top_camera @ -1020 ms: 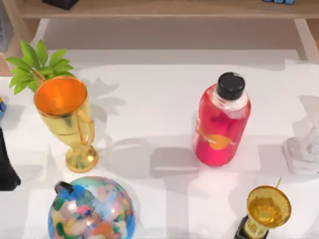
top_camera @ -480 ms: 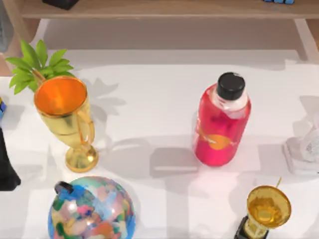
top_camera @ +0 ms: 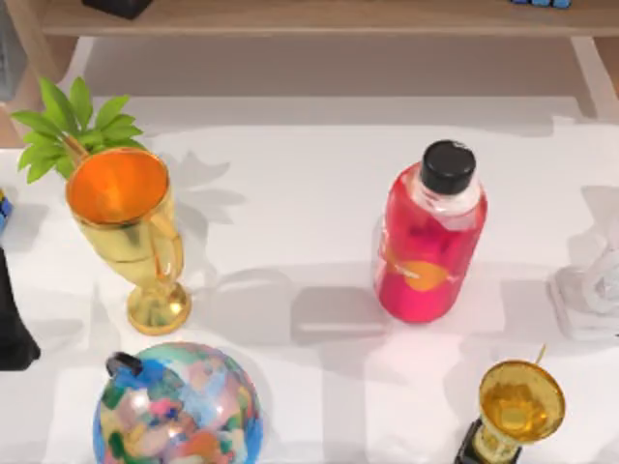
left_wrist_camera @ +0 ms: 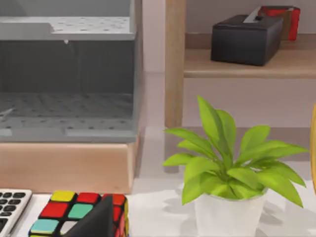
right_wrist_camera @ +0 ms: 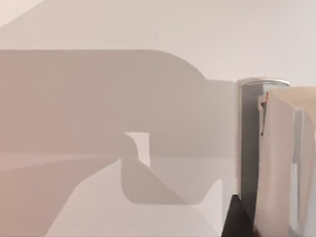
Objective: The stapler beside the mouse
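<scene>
at the bottom edge of the top view stand a many-coloured globe (top_camera: 177, 406), lower left, and a small gold trophy (top_camera: 520, 406), lower right. above them, left of centre, is a tall gold cup (top_camera: 124, 227) with an orange inside, and right of centre a red bottle (top_camera: 430, 246) with a black cap. an upright thing on a flat base, whitish and nearly see-through, stands at the frame's right edge on the white desk (top_camera: 290, 193), well apart from the bottle. the right wrist view has a pale translucent block close up, which may be the stapler. a dark tip of the right tool (right_wrist_camera: 236, 221) is just beside it, but whether that tool is clenched, released or gripping it i cannot tell. the left arm (top_camera: 12, 329) sits at the left edge of the frame. its tool (left_wrist_camera: 101, 222) hangs over a puzzle cube (left_wrist_camera: 74, 215) beside a calculator (left_wrist_camera: 11, 205), and its state i cannot tell either. farther off come a green plant (top_camera: 73, 126) at upper left and a wooden shelf (top_camera: 319, 17) along the top.

against the pictures from a second ago almost nothing has moved. only the whitish thing's outline at the right edge looks slightly shifted, and i judge the right arm is just beginning to work on the stapler and the placing is not yet done.

no writing can be read; the bottle bears only an orange mark.
</scene>
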`<action>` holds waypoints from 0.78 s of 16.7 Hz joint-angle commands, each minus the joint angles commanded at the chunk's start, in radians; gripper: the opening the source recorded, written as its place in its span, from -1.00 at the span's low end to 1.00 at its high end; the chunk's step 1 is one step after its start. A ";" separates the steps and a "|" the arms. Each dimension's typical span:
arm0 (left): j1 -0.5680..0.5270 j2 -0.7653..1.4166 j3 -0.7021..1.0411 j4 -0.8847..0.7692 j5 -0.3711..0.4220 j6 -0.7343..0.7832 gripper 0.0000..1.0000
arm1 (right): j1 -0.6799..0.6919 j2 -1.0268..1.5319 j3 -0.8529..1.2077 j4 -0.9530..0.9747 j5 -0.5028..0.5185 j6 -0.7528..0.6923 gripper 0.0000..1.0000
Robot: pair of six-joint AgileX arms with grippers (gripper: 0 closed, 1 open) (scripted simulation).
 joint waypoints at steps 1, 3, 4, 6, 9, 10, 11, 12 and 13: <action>0.000 0.000 0.000 0.000 0.000 0.000 1.00 | 0.000 0.000 0.000 0.000 0.000 0.000 -1.00; 0.000 0.000 0.000 0.000 0.000 0.000 1.00 | 0.000 0.000 0.000 0.000 0.000 0.000 -1.00; 0.000 0.000 0.000 0.000 0.000 0.000 1.00 | 0.000 0.000 0.000 0.000 0.000 0.000 -1.00; 0.000 0.000 0.000 0.000 0.000 0.000 1.00 | 0.000 0.000 0.000 0.000 0.000 0.000 -0.70; 0.000 0.000 0.000 0.000 0.000 0.000 1.00 | 0.000 0.000 0.000 0.000 0.000 0.000 -0.25; 0.000 0.000 0.000 0.000 0.000 0.000 1.00 | 0.000 0.000 0.000 0.000 0.000 0.000 -0.10; 0.000 0.000 0.000 0.000 0.000 0.000 1.00 | 0.000 0.000 0.000 0.000 0.000 0.000 0.06; 0.000 0.000 0.000 0.000 0.000 0.000 1.00 | 0.000 0.000 0.000 0.000 0.000 0.000 0.21; 0.000 0.000 0.000 0.000 0.000 0.000 1.00 | 0.000 0.000 0.000 0.000 0.000 0.000 0.36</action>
